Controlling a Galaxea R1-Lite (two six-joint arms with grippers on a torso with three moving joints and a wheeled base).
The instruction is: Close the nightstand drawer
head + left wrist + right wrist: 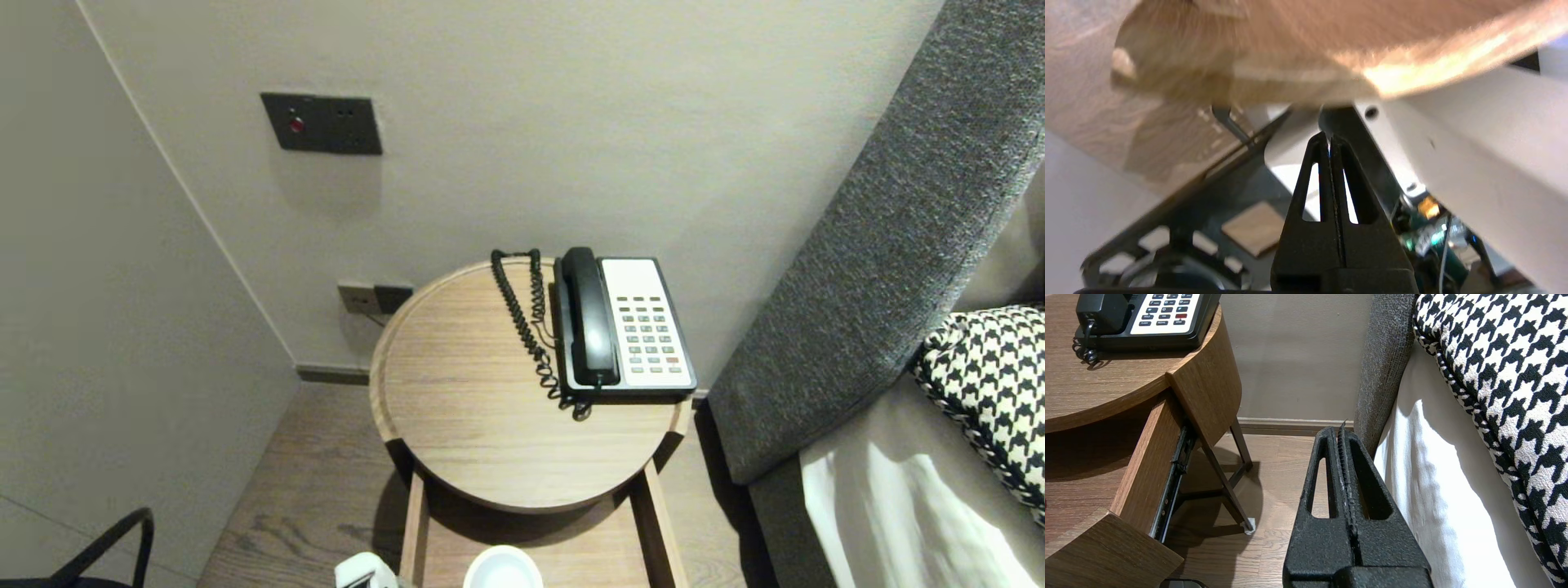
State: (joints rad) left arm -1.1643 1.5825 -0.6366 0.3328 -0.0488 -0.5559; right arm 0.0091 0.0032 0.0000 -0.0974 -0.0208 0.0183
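A black and white desk phone (633, 327) sits on a round wooden side table (457, 441), its black handset (588, 318) in the cradle and its coiled cord (526, 318) lying alongside. Under the top a drawer (414, 523) is pulled out. My left gripper (1329, 136) is shut on nothing, low down, pointing at blurred wood and my own white body. My right gripper (1341, 430) is shut and empty, parked low between the table and the bed, with the phone (1147, 314) up and away from it.
A grey upholstered headboard (882, 245), white bedding (1433, 477) and a houndstooth pillow (992, 384) stand to the right. Walls with socket plates (322, 122) close the corner behind. A white round thing (502, 567) shows at the drawer's near end.
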